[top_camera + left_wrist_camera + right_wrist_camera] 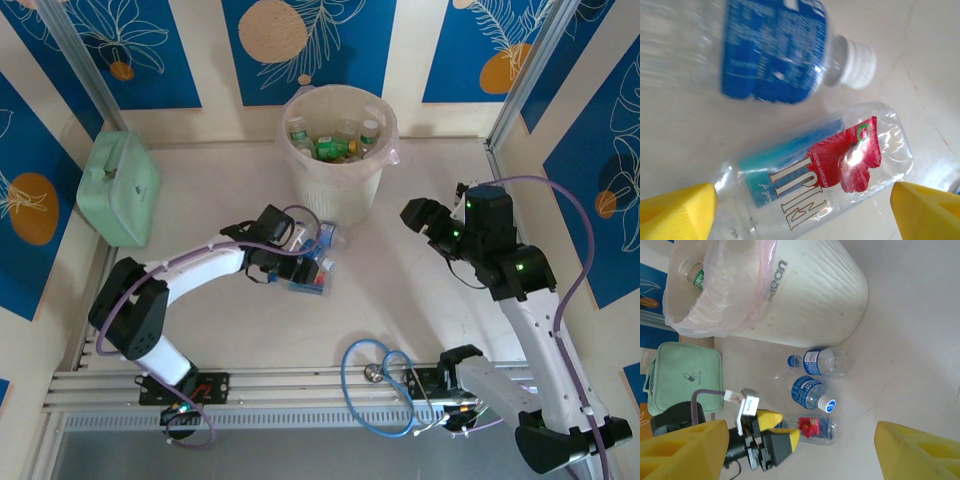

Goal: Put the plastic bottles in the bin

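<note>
Outside, three plastic bottles (812,392) beside one bin (815,295)

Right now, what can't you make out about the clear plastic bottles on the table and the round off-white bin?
1. Top external view: the left gripper covers most of the clear red-flower-label bottle.
2. Left wrist view: the clear blue-label bottle is blurred, print unreadable, its base cut off by the left edge.
3. Right wrist view: the round off-white bin's own wall hides most of its contents.
</note>
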`<control>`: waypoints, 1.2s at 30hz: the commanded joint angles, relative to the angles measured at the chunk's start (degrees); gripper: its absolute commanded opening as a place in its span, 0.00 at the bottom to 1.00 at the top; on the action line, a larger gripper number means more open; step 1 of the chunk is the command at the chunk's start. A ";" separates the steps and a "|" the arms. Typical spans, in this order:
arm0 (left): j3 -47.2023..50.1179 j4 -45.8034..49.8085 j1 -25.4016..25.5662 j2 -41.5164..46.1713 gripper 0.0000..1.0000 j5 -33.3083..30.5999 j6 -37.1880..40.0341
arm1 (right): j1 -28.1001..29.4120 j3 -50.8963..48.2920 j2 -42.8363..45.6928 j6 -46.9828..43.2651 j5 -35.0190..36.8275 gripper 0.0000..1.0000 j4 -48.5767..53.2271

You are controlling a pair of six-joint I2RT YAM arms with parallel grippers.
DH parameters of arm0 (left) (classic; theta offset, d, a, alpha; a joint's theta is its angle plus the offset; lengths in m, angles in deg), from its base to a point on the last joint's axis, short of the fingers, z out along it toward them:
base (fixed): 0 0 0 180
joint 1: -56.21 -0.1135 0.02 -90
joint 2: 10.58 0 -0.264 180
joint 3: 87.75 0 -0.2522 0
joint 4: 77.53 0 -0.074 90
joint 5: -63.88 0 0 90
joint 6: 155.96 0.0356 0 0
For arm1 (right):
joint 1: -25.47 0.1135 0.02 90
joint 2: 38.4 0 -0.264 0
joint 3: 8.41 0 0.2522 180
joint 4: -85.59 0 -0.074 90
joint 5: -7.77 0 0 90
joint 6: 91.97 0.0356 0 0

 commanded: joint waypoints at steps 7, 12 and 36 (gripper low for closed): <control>-0.32 7.38 3.67 2.41 0.89 5.82 2.79 | -0.83 0.35 -0.16 0.01 -0.14 0.77 0.32; -1.71 8.49 4.85 1.84 0.89 -4.53 5.83 | -1.51 -1.25 1.21 0.56 -1.01 0.77 -0.43; -2.71 1.33 7.49 -8.34 0.76 -7.26 10.75 | -4.51 -3.63 2.93 1.33 -3.65 0.76 -0.65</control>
